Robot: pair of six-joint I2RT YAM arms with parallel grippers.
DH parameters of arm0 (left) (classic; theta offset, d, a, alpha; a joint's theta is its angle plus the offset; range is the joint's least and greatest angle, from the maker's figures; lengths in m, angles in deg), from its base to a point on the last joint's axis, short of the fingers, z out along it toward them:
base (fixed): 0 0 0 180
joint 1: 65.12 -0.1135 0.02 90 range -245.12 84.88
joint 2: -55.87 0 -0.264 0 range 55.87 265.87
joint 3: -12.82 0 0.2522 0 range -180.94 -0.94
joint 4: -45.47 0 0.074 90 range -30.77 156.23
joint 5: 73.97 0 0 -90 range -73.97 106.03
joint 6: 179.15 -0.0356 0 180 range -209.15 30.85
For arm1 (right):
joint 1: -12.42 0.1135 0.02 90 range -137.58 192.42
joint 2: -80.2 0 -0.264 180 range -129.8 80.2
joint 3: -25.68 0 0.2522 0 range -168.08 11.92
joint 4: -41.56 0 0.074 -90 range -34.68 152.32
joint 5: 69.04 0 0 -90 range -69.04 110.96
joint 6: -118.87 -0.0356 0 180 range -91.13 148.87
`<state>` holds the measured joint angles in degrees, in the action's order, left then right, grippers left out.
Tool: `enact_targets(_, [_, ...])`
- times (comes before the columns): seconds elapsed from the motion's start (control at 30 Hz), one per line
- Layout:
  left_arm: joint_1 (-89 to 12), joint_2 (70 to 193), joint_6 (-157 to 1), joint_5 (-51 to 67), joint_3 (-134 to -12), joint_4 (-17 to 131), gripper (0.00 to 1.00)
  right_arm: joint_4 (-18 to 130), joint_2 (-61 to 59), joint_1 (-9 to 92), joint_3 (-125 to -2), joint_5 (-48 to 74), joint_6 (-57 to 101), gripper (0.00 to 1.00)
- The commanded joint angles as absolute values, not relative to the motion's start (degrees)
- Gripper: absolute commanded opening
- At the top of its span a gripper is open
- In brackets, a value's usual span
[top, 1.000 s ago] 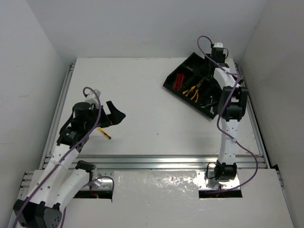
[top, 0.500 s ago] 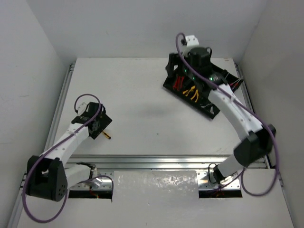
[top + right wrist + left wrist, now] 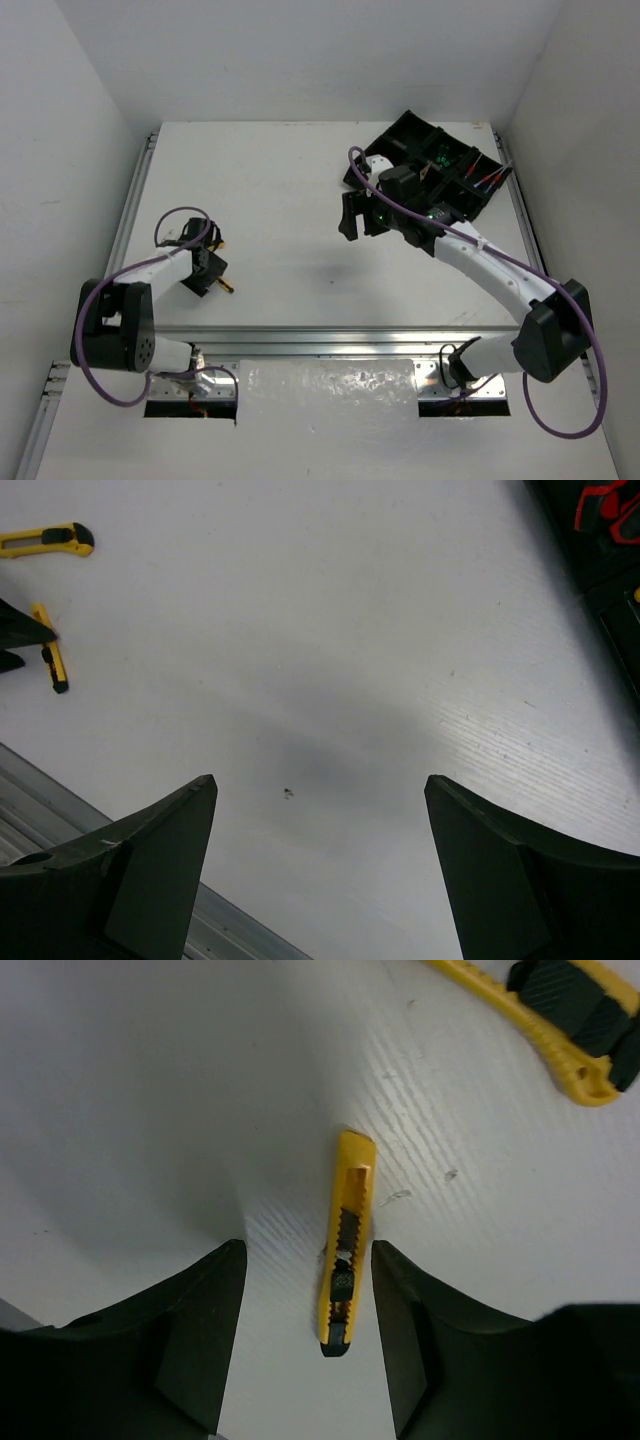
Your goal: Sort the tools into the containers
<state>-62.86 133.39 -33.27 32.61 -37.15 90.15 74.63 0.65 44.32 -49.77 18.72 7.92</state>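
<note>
The small yellow utility knife (image 3: 346, 1240) lies flat on the desk (image 3: 150, 1110) between the closing fingers of the left claw (image 3: 308, 1252), untouched, while the right claw (image 3: 320, 785), released and empty, hovers near the black tray (image 3: 408, 122).

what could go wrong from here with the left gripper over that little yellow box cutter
The small yellow box cutter lies flat and off-centre in the half-closed left gripper, so closing may push or spin it instead of gripping. The larger yellow-and-black cutter lies nearby and might get bumped.
</note>
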Motion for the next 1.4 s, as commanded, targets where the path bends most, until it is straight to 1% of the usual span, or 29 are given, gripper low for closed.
enact_targets(0.0, [-63.10, 137.15, -33.24, 30.97, -37.41, 87.54, 0.50, 71.32, 4.96, 44.59, -48.29, 17.80, 7.08, 0.84])
enact_targets(0.03, [-63.10, 138.13, -33.59, 30.62, -37.68, 87.36, 0.48, 71.23, 5.23, 44.77, -48.11, 18.58, 7.08, 0.84])
enact_targets(0.07, [-63.10, 139.27, -33.69, 30.36, -37.94, 87.62, 0.47, 71.32, 5.75, 45.03, -47.85, 19.02, 7.16, 0.84])
enact_targets(0.1, [-63.10, 141.46, -33.77, 30.09, -38.81, 88.58, 0.39, 71.32, 5.93, 45.47, -47.50, 19.12, 7.25, 0.84])
enact_targets(0.13, [-63.19, 142.35, -34.04, 30.09, -39.08, 89.02, 0.34, 71.49, 6.02, 45.64, -47.32, 19.29, 7.77, 0.84])
enact_targets(0.17, [-63.19, 143.84, -34.04, 29.65, -39.17, 89.38, 0.26, 71.67, 6.37, 45.91, -47.06, 19.21, 7.87, 0.84])
enact_targets(0.23, [-63.10, 144.64, -34.56, 29.21, -38.91, 89.38, 0.19, 71.67, 6.64, 46.00, -46.71, 18.86, 8.31, 0.84])
enact_targets(0.27, [-63.10, 144.90, -34.57, 28.95, -38.65, 89.12, 0.12, 71.67, 7.07, 46.08, -46.44, 18.50, 8.31, 0.84])
enact_targets(0.37, [-63.01, 144.64, -36.58, 26.41, -36.02, 86.58, 0.00, 70.01, 7.78, 46.09, -44.25, 16.06, 7.78, 0.85])
enact_targets(0.43, [-63.01, 143.85, -37.64, 25.09, -35.05, 85.61, 0.00, 67.38, 7.69, 46.09, -42.84, 12.63, 7.43, 0.86])
enact_targets(0.47, [-63.01, 141.94, -39.29, 23.08, -33.83, 83.86, 0.00, 66.15, 7.52, 46.09, -41.27, 7.91, 6.73, 0.90])
enact_targets(0.53, [-62.58, 138.77, -40.36, 20.70, -32.33, 82.01, 0.00, 61.58, 5.77, 46.35, -39.86, 2.62, 5.50, 0.91])
enact_targets(0.57, [-61.44, 134.14, -41.06, 18.16, -30.58, 79.47, 0.00, 59.30, 4.98, 47.22, -37.85, -1.67, 3.49, 0.91])
enact_targets(0.6, [-60.39, 131.31, -41.07, 17.09, -29.69, 78.14, 0.00, 55.19, 2.79, 48.01, -37.04, -2.93, 2.43, 0.91])
enact_targets(0.63, [-58.20, 125.97, -40.29, 16.30, -28.55, 76.56, 0.00, 49.67, 1.55, 49.93, -35.56, -3.47, 0.15, 0.91])
enact_targets(0.73, [-54.58, 118.48, -39.40, 16.12, -28.97, 76.72, 0.00, 44.27, -3.98, 54.76, -35.10, -2.16, -3.37, 0.90])
enact_targets(0.9, [-53.52, 111.44, -39.05, 7.26, -29.86, 74.54, 0.00, 36.08, -11.54, 59.35, -36.94, 1.45, -11.89, 0.84])
enact_targets(1.07, [-52.64, 107.82, -38.08, 4.69, -30.12, 74.26, 0.00, 32.39, -16.03, 61.11, -40.11, 0.31, -16.12, 0.79])
enact_targets(1.27, [-51.85, 106.94, -37.38, 0.56, -29.33, 71.54, 0.00, 31.24, -20.60, 63.75, -44.68, -0.48, -18.76, 0.76])
enact_targets(1.37, [-51.50, 105.19, -36.15, -1.37, -28.72, 69.79, 0.00, 31.24, -22.89, 63.93, -47.22, -0.83, -19.99, 0.68])
